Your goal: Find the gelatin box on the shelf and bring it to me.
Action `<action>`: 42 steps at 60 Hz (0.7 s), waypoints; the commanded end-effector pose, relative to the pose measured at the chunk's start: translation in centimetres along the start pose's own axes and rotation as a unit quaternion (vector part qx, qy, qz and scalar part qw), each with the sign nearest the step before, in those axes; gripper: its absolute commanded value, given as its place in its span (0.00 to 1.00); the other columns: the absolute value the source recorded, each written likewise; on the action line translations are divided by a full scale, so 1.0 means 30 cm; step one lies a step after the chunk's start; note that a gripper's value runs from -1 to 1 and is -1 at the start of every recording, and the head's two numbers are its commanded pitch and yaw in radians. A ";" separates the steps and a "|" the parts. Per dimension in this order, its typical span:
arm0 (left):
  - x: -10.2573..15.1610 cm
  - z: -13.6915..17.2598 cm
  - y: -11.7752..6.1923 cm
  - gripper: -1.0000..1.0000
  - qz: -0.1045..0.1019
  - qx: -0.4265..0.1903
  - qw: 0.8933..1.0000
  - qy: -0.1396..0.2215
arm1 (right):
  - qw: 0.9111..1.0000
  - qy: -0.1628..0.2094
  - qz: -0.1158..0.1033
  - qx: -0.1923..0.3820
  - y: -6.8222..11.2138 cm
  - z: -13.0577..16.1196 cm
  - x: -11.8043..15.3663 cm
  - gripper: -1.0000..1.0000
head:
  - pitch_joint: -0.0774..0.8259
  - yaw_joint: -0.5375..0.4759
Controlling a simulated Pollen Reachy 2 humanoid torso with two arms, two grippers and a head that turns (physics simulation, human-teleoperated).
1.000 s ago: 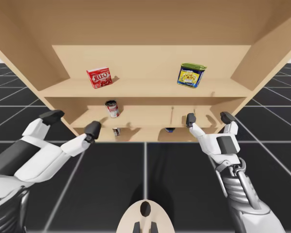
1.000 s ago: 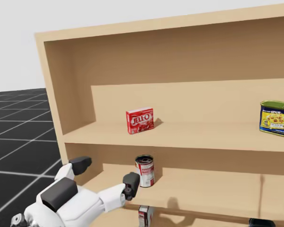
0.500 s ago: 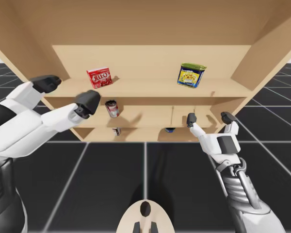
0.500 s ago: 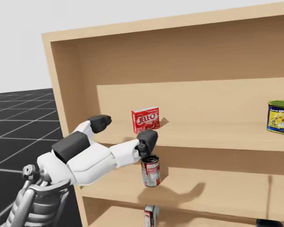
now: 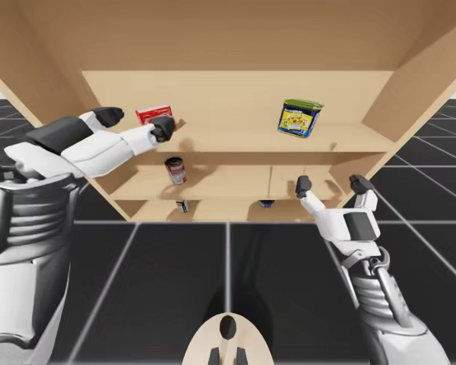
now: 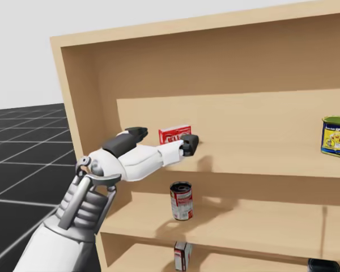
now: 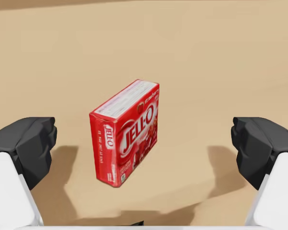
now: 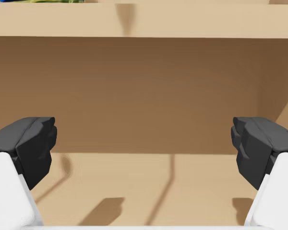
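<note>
Bright red gelatin box [image 7: 127,132], white lettering, pale top face. Light tan wood all over the shelf [image 5: 235,141]. Blue-and-yellow tin [image 5: 299,119] with a green top. Red-and-white can [image 6: 181,203], dark rim. Dark grey fingers [image 7: 26,143] on white casings, left gripper [image 5: 135,122] and right gripper [image 5: 330,185] alike. Black floor [image 5: 175,266], pale grid lines.

My left gripper [image 5: 137,122] is at the upper shelf [image 5: 235,138] near its left end, fingers spread, with the red box [image 5: 150,113] just behind them, perhaps untouched. A blue-and-yellow can [image 5: 299,118] stands toward the right end. My right gripper [image 5: 328,183], fingers apart, hangs before the lower boards.
</note>
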 end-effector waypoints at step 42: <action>-0.053 -0.156 -0.001 1.00 -0.033 0.073 0.995 0.057 | 1.000 0.002 -0.014 -0.007 -0.011 -0.004 -0.007 0.00 | 0.27 0.81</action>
